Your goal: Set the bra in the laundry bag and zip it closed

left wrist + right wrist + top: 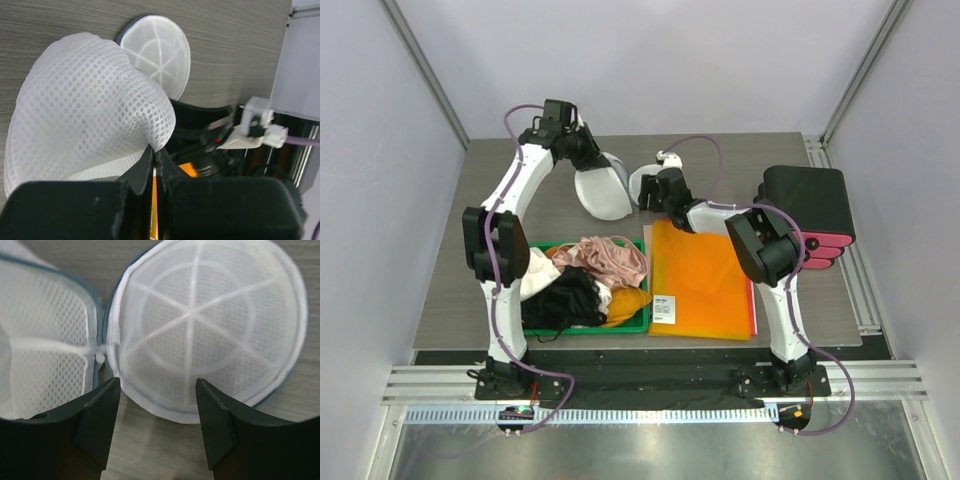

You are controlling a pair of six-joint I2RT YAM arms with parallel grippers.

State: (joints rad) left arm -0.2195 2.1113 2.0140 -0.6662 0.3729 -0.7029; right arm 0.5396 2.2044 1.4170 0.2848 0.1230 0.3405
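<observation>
Black lace bra (563, 300) in the tray, laundry bag (603, 192) open on the far side of the table.

You see the bra lying in the green tray (582, 329) at the near left, among a pink garment (617, 256), a yellow one (626, 305) and a white one (535, 270), well apart from the laundry bag. Your left gripper (154, 150) has its fingers pressed together on the rim of the bag's mesh dome and holds it tilted up from the table. The round flap (205, 325) lies flat just beside the dome, joined to it at one point, the zipper undone. Your right gripper (157, 385) hangs over the near edge of the flap with its fingers apart and nothing between them. An orange folder (700, 280) lies just right of the tray.
</observation>
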